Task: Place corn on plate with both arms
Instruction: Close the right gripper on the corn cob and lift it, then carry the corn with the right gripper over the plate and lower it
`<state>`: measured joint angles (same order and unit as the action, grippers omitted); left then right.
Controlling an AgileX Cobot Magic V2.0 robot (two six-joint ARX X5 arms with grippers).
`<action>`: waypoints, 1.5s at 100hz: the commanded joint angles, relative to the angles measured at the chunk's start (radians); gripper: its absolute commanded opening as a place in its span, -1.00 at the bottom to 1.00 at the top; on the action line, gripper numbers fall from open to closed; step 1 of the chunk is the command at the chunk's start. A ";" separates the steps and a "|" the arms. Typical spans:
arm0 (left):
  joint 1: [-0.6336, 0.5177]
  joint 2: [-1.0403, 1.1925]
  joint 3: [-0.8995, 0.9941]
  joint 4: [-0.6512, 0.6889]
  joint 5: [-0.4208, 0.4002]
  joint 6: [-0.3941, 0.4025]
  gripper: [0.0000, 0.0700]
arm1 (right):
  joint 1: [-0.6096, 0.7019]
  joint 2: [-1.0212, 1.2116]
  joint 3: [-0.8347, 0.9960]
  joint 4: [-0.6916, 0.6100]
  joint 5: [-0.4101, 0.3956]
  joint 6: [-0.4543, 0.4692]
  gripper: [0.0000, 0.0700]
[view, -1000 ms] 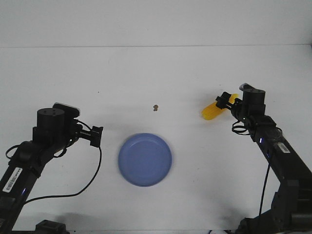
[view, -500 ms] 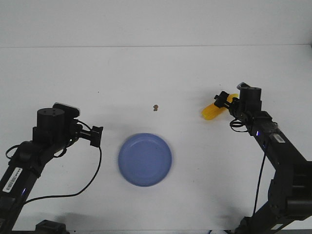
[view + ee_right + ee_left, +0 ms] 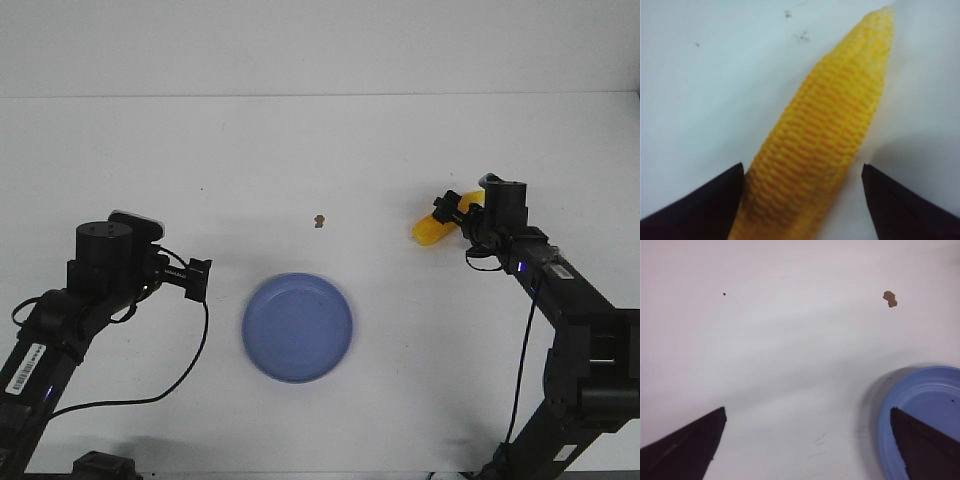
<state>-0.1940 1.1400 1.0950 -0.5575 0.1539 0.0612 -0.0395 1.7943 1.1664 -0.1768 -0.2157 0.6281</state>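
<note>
Now right gripper (image 3: 802, 200), jaws wide, is reaching further around corn (image 3: 825, 135); grasp pending; left gripper (image 3: 807, 445) idling wide beside plate (image 3: 900, 450).

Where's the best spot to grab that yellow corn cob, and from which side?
Probably across the corn's thick middle, coming from above with one finger on each long side. It lies flat and tapers to a tip; the right gripper already straddles it, open.

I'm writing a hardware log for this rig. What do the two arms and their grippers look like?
Both arms are black and jointed, with cylindrical motor housings and loose black cables. The left arm carries a white barcode label low on its link and a pale grey part on top; the right arm shows small blue lights. The left gripper and right gripper have plain black, pointed fingers.
</note>
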 commanded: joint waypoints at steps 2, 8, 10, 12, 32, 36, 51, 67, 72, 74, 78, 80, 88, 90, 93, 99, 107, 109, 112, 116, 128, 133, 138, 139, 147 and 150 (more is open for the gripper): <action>-0.003 0.010 0.013 0.006 0.001 -0.003 1.00 | 0.002 0.036 0.014 -0.010 0.004 0.003 0.36; -0.003 0.010 0.013 0.006 0.001 -0.003 1.00 | 0.002 0.038 0.014 -0.010 0.002 0.003 0.09; -0.003 0.010 0.013 0.006 0.001 -0.003 1.00 | 0.002 0.039 0.014 -0.010 0.002 0.002 -0.06; -0.003 0.010 0.013 0.006 0.001 -0.003 1.00 | 0.002 0.039 0.014 -0.010 0.002 0.000 -0.21; -0.003 0.010 0.013 0.007 0.001 -0.002 1.00 | 0.002 0.039 0.014 -0.009 0.002 0.000 -0.71; -0.003 0.010 0.013 0.007 0.001 -0.002 1.00 | 0.002 0.039 0.014 -0.008 0.002 0.000 -0.73; -0.003 0.010 0.013 0.008 0.001 -0.003 1.00 | 0.000 0.027 0.016 0.001 -0.047 0.000 -0.74; -0.003 0.010 0.013 0.008 0.001 -0.002 1.00 | 0.000 -0.026 0.019 -0.006 -0.107 -0.039 -0.74; -0.003 0.010 0.013 0.008 0.001 -0.003 1.00 | 0.002 -0.055 0.019 -0.016 -0.114 -0.057 -0.74; -0.003 0.010 0.013 0.008 0.001 -0.002 1.00 | 0.003 -0.068 0.019 -0.020 -0.119 -0.063 -0.74; -0.003 0.010 0.013 0.007 0.001 -0.003 1.00 | 0.008 -0.095 0.019 -0.031 -0.132 -0.080 -0.74; -0.003 0.010 0.013 0.007 0.001 -0.002 1.00 | 0.011 -0.110 0.019 -0.039 -0.135 -0.089 -0.74; -0.003 0.010 0.013 0.006 0.001 -0.003 1.00 | 0.025 -0.171 0.019 -0.077 -0.151 -0.122 -0.74; -0.003 0.010 0.013 0.006 0.001 -0.002 1.00 | 0.030 -0.188 0.019 -0.090 -0.157 -0.137 -0.74; -0.003 0.010 0.013 0.006 0.001 -0.002 1.00 | 0.038 -0.213 0.019 -0.110 -0.163 -0.160 -0.74; -0.003 0.010 0.013 0.006 0.001 -0.003 1.00 | 0.062 -0.259 0.019 -0.155 -0.162 -0.201 -0.74; -0.003 0.010 0.013 0.006 0.001 -0.003 1.00 | 0.105 -0.317 0.019 -0.227 -0.163 -0.258 -0.74; -0.003 0.010 0.013 0.006 0.001 -0.003 1.00 | 0.117 -0.329 0.019 -0.244 -0.163 -0.271 -0.74; -0.003 0.010 0.013 0.006 0.001 -0.003 1.00 | 0.138 -0.346 0.019 -0.270 -0.162 -0.290 -0.74; -0.003 0.010 0.013 0.006 0.001 -0.003 1.00 | 0.167 -0.364 0.019 -0.301 -0.163 -0.309 -0.74; -0.003 0.010 0.013 0.005 0.001 -0.003 1.00 | 0.267 -0.391 0.019 -0.368 -0.170 -0.356 -0.74; -0.003 0.010 0.013 0.005 0.001 -0.003 1.00 | 0.311 -0.392 0.018 -0.384 -0.177 -0.373 -0.74; -0.003 0.010 0.013 0.005 0.001 -0.003 1.00 | 0.355 -0.391 0.017 -0.396 -0.176 -0.386 -0.74; -0.003 0.010 0.013 0.005 0.001 -0.003 1.00 | 0.364 -0.390 0.017 -0.398 -0.176 -0.389 -0.74; -0.003 0.010 0.013 0.005 0.001 -0.003 1.00 | 0.433 -0.381 0.017 -0.400 -0.176 -0.393 -0.74; -0.003 0.010 0.013 0.005 0.001 -0.003 1.00 | 0.459 -0.377 0.017 -0.399 -0.176 -0.393 -0.74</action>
<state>-0.1940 1.1400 1.0950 -0.5571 0.1539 0.0612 0.3767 1.3952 1.1694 -0.5865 -0.3897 0.2611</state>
